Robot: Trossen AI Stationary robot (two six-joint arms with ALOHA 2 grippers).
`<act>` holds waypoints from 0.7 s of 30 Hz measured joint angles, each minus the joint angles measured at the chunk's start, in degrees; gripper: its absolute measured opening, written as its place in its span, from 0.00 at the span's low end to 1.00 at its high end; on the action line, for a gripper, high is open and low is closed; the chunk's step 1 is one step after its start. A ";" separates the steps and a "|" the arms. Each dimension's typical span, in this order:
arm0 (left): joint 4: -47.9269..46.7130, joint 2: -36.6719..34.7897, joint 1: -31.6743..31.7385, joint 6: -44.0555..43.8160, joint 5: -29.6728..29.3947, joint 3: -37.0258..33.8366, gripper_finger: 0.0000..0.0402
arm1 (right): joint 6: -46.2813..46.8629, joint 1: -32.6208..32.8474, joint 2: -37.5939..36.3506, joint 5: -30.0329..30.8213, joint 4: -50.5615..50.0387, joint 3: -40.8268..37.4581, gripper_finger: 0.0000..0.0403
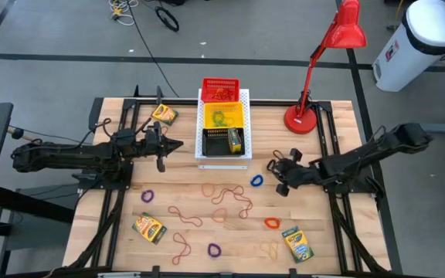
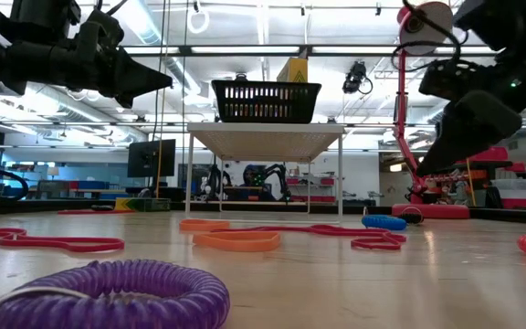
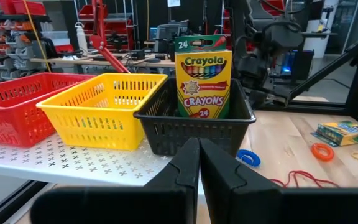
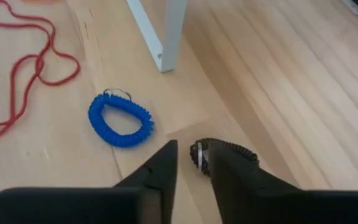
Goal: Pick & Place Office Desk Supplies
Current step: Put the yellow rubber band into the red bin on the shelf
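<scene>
The right claw (image 4: 185, 149) hangs low over the desk (image 1: 338, 232) near the front corner of the white board (image 1: 243, 158). Its fingers are parted by a narrow gap, and bare wood shows between them. A black loop (image 4: 225, 149), a small coiled elastic with a metal ring at one end, lies right against one finger (image 4: 235, 180). We cannot tell whether it rests on the desk or hangs from that finger, but it is not pinched between the two.

We judge the coming move turns on the black loop. The blue loop lies flat just ahead of this claw, apart from the fingertips, between them and the board's leg (image 4: 166, 31). From above, it (image 1: 256, 181) sits just beside the right claw (image 1: 275, 171) toward the middle of the desk, so the right arm is by far the nearer. It is a tight, bright blue coil closed into a slightly squashed ring, with a thin wire ring on its far edge. Its longer axis runs slantwise to the gap between the fingers. Thin red rubber bands (image 4: 23, 74) trail just beyond it without touching it.

The left claw (image 3: 199, 155) waits closed and empty, facing the black basket (image 3: 166, 134), where a crayon box (image 3: 202, 74) stands upright.
</scene>
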 joint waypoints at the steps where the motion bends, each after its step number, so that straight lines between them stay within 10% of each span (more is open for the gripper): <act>1: 0.00 0.00 0.00 0.02 0.00 0.00 0.05 | 0.00 -0.17 1.26 -0.02 0.00 0.45 0.28; 12: -0.07 0.01 0.00 0.11 0.02 0.01 0.05 | -5.40 -5.12 9.30 -0.04 -0.08 1.57 0.50; 21: 1.11 0.20 -0.05 0.37 -1.97 0.11 0.05 | -6.34 -12.50 7.50 -5.46 -0.85 1.72 0.41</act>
